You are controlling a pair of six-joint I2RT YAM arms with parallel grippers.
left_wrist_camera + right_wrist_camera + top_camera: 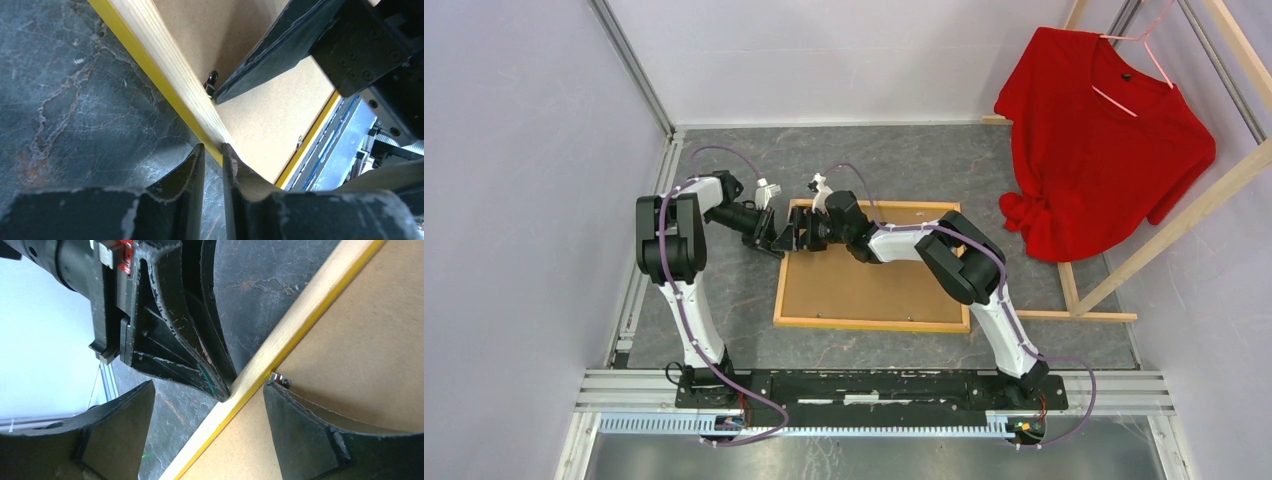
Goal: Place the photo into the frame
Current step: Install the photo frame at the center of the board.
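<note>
Top external view: the frame (869,322) lies back-up on the desk (724,180), its long axis running left to right, with a brown backing panel (864,285) filling it. At the frame's left side, the left gripper (776,240) has its jaws closed to a slit against the outer edge; whether they pinch it is unclear. Just right of it, the right gripper (808,236) straddles that rail, jaws wide open, nearer the panel. The photo shows nowhere, possibly hidden under the panel.

Brown backing panel (874,285), red shirt (1094,150) on wooden rack (1194,218)
</note>
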